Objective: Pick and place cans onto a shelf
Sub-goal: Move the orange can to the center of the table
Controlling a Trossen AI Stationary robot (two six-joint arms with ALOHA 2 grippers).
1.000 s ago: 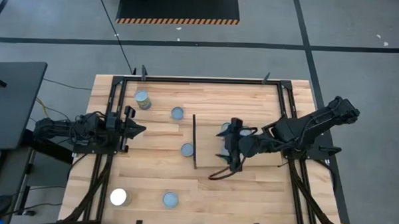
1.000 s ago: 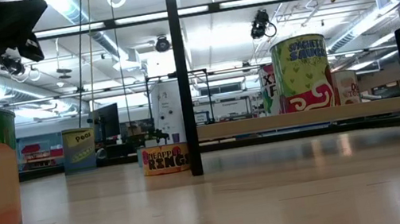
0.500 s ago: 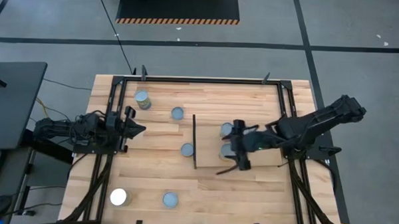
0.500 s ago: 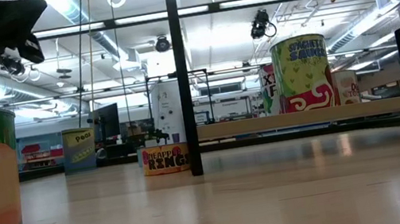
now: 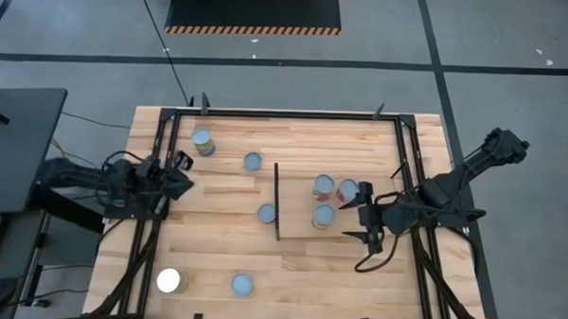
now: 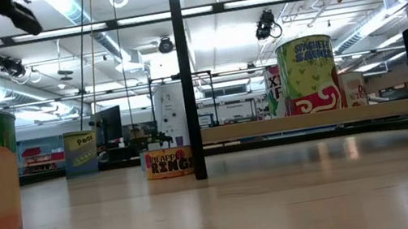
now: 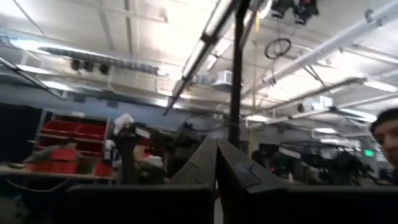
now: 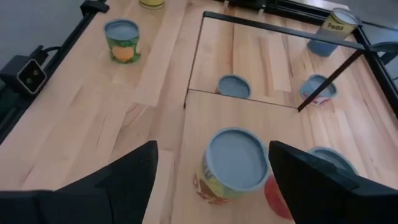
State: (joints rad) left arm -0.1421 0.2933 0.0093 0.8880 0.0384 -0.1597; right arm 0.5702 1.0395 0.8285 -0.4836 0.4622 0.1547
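Right gripper (image 5: 369, 229) hung wide open at the pale wood shelf's (image 5: 296, 226) three o'clock; it should lift clear, sparing the three silvery-topped cans (image 5: 324, 216).

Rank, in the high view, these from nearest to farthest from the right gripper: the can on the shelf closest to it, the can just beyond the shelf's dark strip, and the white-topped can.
From the right gripper, at the shelf's edge:
1. Can on the shelf, right beside the gripper.
2. Can beyond the dark strip, mid-table.
3. White-topped can, far corner on the left arm's side.
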